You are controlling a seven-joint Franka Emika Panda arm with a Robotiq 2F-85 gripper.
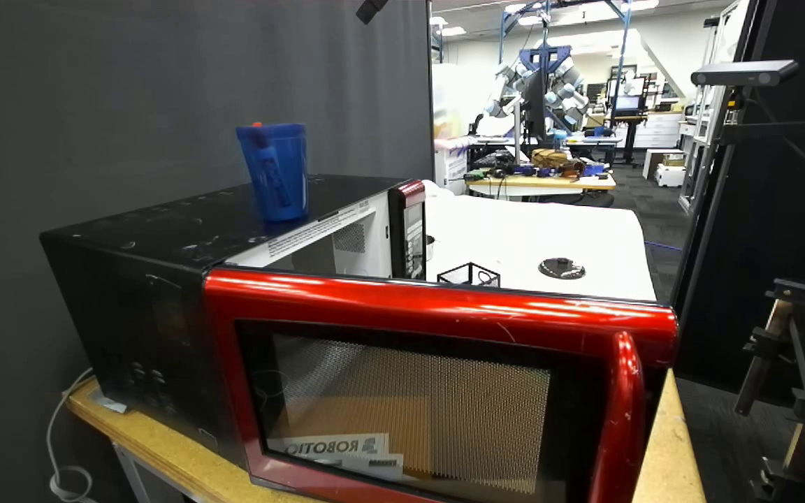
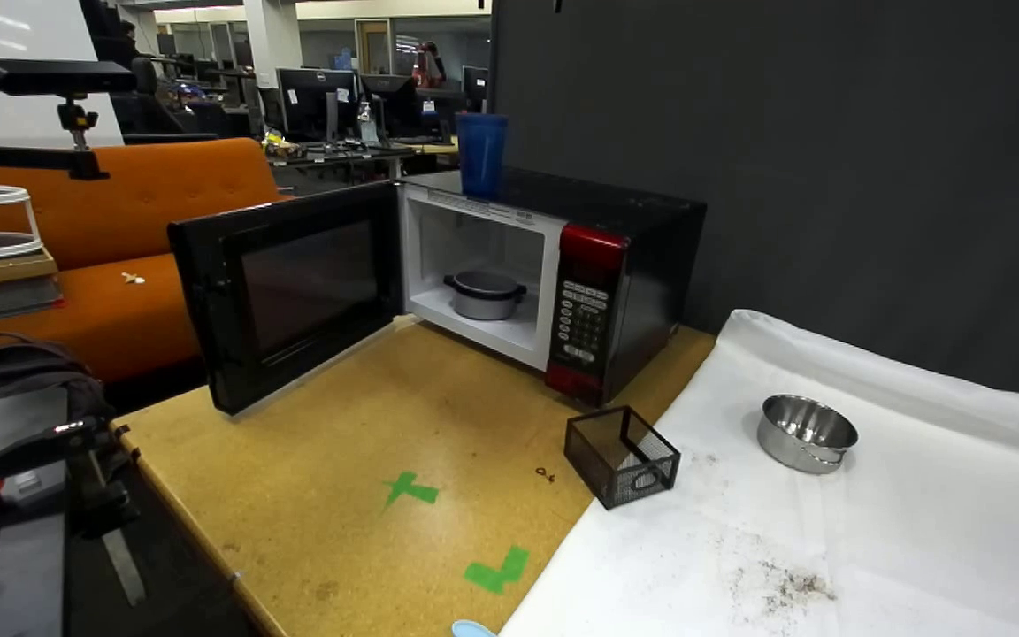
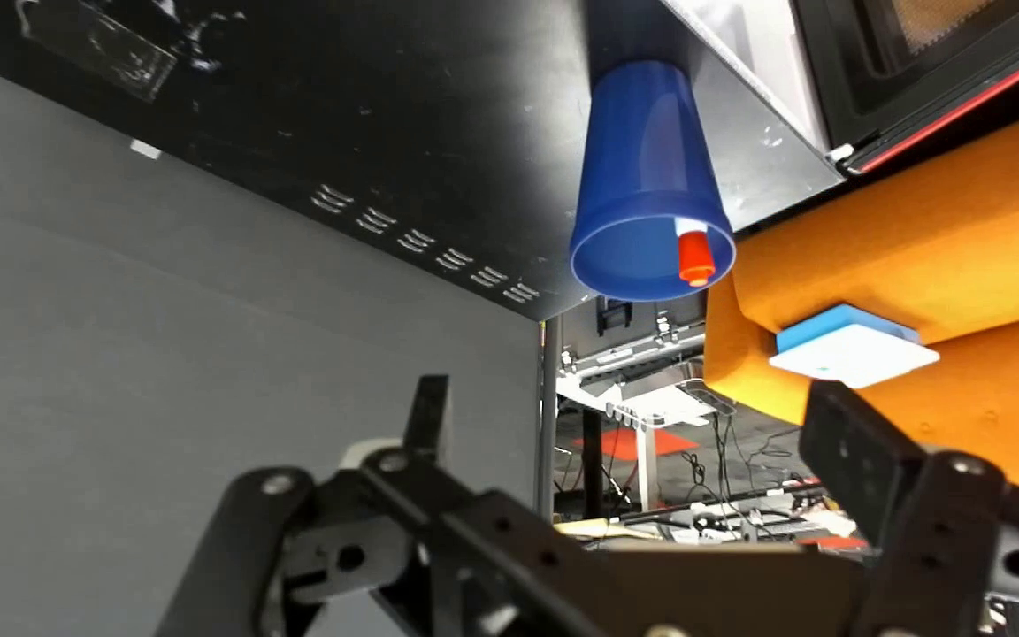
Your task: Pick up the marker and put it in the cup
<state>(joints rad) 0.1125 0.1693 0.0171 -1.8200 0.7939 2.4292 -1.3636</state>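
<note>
Marker [image 3: 696, 253] leaning inside the blue cup [image 3: 642, 155]; gripper [image 3: 633, 407] spread wide.
In an exterior view, an open door [image 2: 310, 279] reaches toward the left corner of the tabletop [image 2: 324, 451]; the microwave [image 2: 587, 292] stands by the far edge, cup upright on top, grey pot [image 2: 485, 303] inside; a mesh basket [image 2: 593, 456] straddles the border of the white cloth [image 2: 943, 504]; a steel bowl [image 2: 794, 445] rests farther right.

Dark grey backdrop [image 1: 165, 84] rising behind wooden table [image 2: 324, 495]; white cloth [image 2: 943, 540] spreading along one side. Orange sofa [image 2: 173, 190] standing beyond table. Farther off, white pillar [image 2: 272, 35] standing near desk [image 2: 359, 158] carrying dark monitors [image 2: 313, 102], glass panes [image 2: 325, 44] running along back, wooden door [image 2: 375, 44] breaking them up. Ceiling lights [image 1: 453, 31] glowing above distant workbench [image 1: 584, 183], dark floor [image 1: 666, 264] stretching past it, white drawers [image 1: 657, 129] standing at back. Black panel [image 1: 787, 223] flanking floor along right edge of exterior view.
</note>
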